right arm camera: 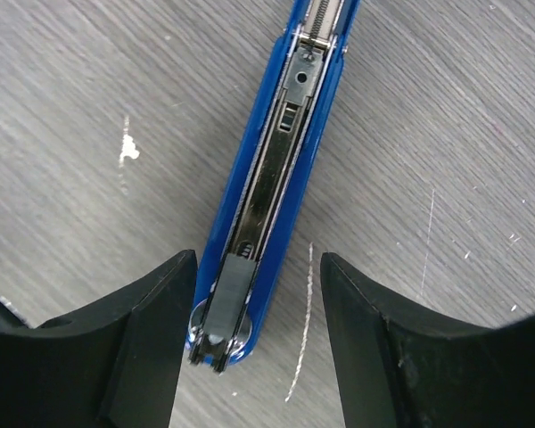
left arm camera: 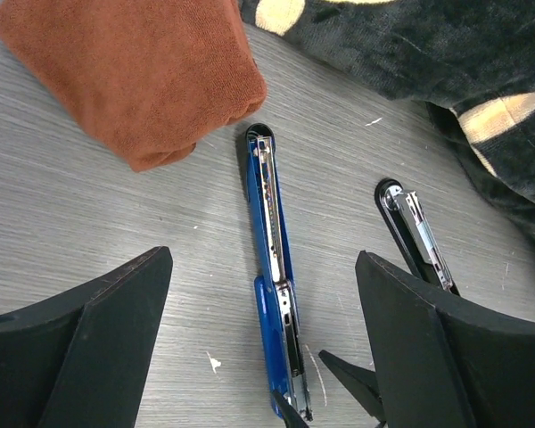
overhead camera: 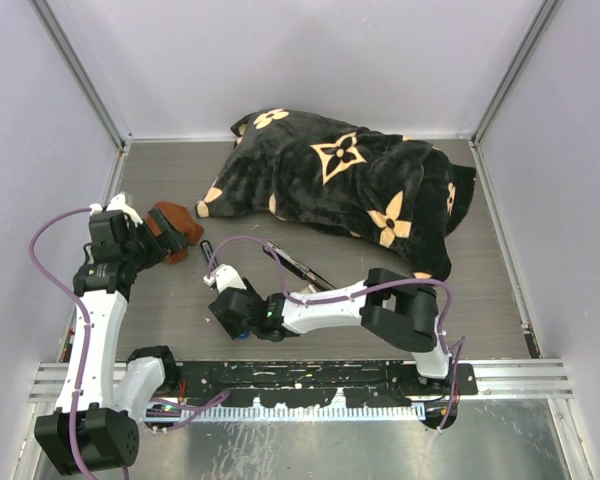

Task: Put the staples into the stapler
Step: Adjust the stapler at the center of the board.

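While my right gripper (right arm camera: 259, 267) hangs unclenched astride one end of the long blue plastic stapler (right arm camera: 269, 169), opened flat toward the grey wood-grain table's (right arm camera: 446, 107) left edge, my left gripper (left arm camera: 263, 259) is spread, empty. It looks stiff, hinged and slick, so I would grasp its blue sides. I cannot see the staples box.

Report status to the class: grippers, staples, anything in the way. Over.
Left gripper open. Right gripper open, fingers either side of opened blue stapler, not touching. Staple box not in view. Rust cloth near stapler's tip, apart.
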